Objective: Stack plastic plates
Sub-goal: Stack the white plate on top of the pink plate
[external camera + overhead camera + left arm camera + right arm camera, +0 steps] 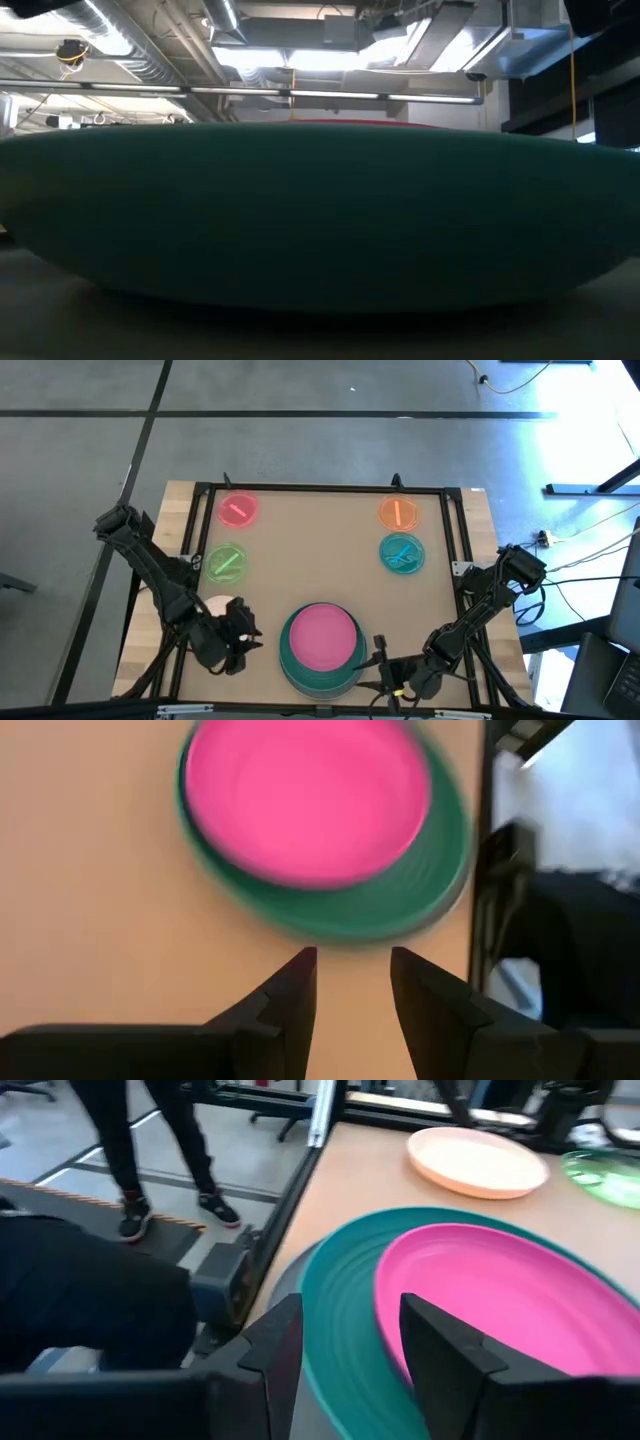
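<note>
Magenta plate (322, 635) on teal plate (300, 668) at table's near edge (330, 706)

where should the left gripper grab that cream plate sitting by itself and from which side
Take the cream plate by its raised rim, one finger above and one below. It lies flat with a shallow upturned lip, so only the edge gives a pinch. Come with the left gripper from the near table edge, where that arm already is; its fingers are open. The right gripper stays at the teal plate.

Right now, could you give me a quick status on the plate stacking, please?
Both grippers open, empty: left gripper, right gripper flank the stack. Magenta plate on teal plate. Cream plate unstacked by left gripper. Nothing blocking.
</note>
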`<state>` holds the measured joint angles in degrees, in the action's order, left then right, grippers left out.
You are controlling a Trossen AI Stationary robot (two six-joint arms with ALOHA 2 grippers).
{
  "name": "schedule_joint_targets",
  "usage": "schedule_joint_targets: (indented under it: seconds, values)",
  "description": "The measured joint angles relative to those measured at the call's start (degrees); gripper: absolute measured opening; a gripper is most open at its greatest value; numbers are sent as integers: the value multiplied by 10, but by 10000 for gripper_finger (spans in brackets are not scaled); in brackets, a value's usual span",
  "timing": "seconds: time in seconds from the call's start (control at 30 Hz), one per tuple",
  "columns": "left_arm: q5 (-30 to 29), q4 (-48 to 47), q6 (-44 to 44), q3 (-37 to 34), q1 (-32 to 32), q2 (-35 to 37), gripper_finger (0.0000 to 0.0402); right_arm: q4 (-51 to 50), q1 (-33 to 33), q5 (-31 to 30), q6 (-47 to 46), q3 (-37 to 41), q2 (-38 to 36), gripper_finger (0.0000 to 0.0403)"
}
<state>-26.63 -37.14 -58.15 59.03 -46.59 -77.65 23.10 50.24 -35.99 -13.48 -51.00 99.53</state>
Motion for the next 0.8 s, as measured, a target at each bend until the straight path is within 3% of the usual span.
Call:
schedule_joint_targets:
  seconds: [0.2, 0.5, 0.8]
  values:
    - [17, -76, -130, 0, -40, -18, 124, -5, 0, -20, 2, 0, 0, 159]
    - [23, -103, -233, 0, -84, -58, 124, -5, -1, -55, -4, 0, 0, 159]
    - [130, -104, -306, 0, -91, -127, 124, -5, 0, -56, -4, 0, 0, 159]
